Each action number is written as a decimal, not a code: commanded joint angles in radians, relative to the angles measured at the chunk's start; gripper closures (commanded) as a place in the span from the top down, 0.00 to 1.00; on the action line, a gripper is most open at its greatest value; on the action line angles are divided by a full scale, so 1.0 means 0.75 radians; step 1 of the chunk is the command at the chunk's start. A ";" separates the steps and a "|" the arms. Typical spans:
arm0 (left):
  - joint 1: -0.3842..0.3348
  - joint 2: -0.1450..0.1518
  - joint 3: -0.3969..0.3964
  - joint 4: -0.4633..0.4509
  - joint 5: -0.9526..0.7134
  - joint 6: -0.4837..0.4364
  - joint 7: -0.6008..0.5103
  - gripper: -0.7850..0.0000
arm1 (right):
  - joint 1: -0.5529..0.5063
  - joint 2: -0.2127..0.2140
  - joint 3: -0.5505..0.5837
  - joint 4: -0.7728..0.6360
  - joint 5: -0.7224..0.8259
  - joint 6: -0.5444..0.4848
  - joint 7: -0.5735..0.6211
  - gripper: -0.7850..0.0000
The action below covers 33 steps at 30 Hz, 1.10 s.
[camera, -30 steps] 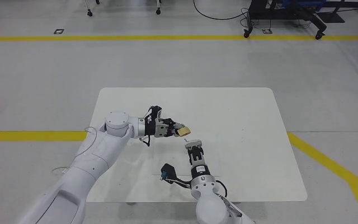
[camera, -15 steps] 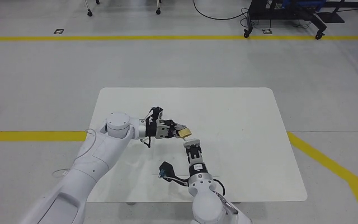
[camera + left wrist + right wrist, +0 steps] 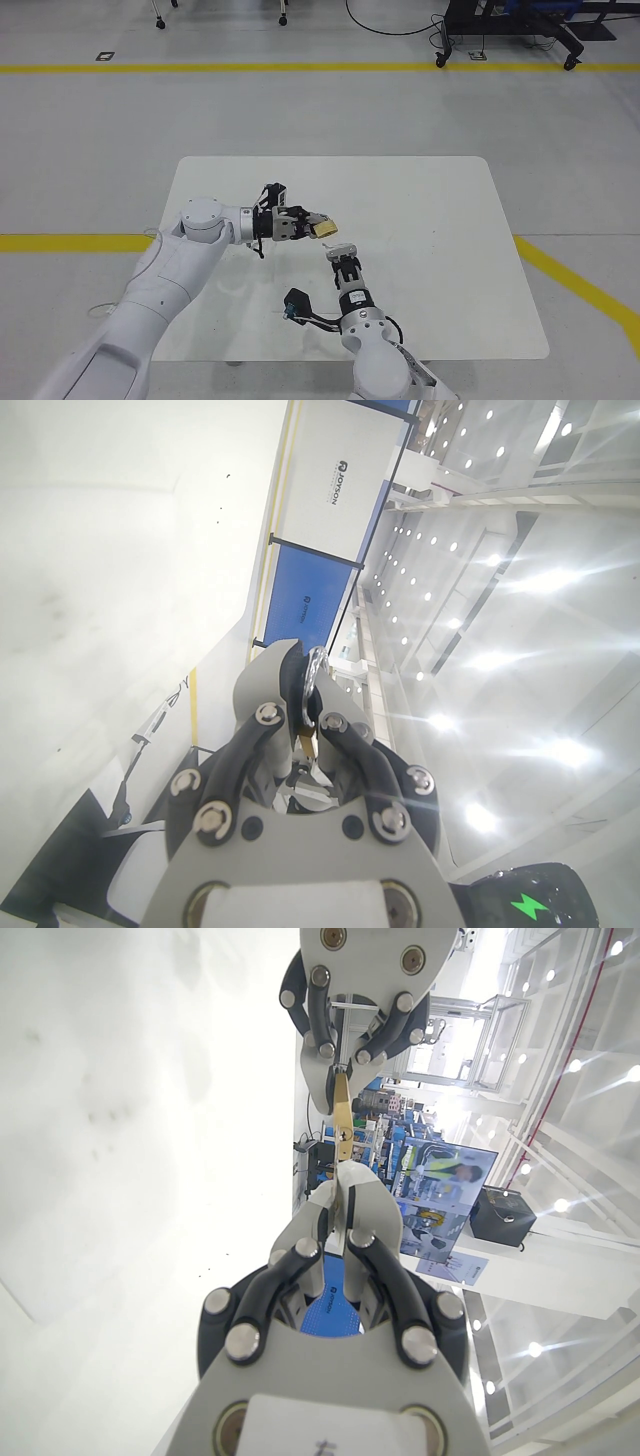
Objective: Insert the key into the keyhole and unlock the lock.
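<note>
Step in hand: judged as bringing the key to the keyhole; the turn to unlock is not yet done.
Lock: the small brass lock (image 3: 325,228) is held clear above the bench (image 3: 440,200), near its middle, a little toward 9 o'clock in the top view.
Left end effector: the left end effector (image 3: 304,224) sits at 9 o'clock of the lock and is clamped narrow on it. In the left wrist view its fingers (image 3: 265,670) pinch the silver shackle (image 3: 314,670).
Right end effector: the right end effector (image 3: 342,251) sits at about 5 o'clock of the lock, almost touching it, closed tight on the key (image 3: 340,1218).
Key: head between the pads, blade showing. Its tip is still short of the lock's end face (image 3: 343,1148) and points off to one side. It has not entered.
Handling: both parts look like stiff, smooth metal, light for their size. The thin key may slip or twist in the pads under torque, so a flat grip across its head suits. The lock is best held firm at the body or shackle so it cannot swing when the key turns.
</note>
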 commanded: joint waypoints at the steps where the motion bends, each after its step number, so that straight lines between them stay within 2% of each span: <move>1: 0.000 0.000 0.000 0.000 0.000 0.000 0.000 0.00 | 0.000 0.000 0.000 0.000 0.000 0.000 -0.001 0.00; 5: 0.034 0.000 -0.025 -0.039 -0.050 0.002 0.036 0.00 | -0.001 0.001 0.001 0.001 -0.013 0.018 -0.027 0.00; 9: 0.079 0.005 -0.093 -0.057 -0.202 -0.030 -0.073 0.00 | -0.023 0.005 -0.026 0.007 -0.195 0.100 -0.023 0.00; 12: 0.085 0.009 -0.108 -0.051 -0.199 -0.099 -0.151 0.00 | -0.036 0.008 -0.053 -0.005 -0.304 0.128 -0.038 0.00; 16: 0.082 0.013 -0.116 -0.059 -0.135 -0.184 -0.131 0.00 | 0.033 0.027 -0.122 0.006 -0.304 0.142 0.043 0.00; 23: 0.129 0.034 -0.187 -0.121 -0.092 -0.308 -0.050 0.00 | 0.176 0.068 -0.304 0.074 -0.304 0.129 0.285 0.00; 33: 0.184 0.057 -0.231 -0.229 -0.017 -0.275 -0.013 0.00 | 0.282 0.063 -0.427 0.173 -0.304 0.098 0.404 0.00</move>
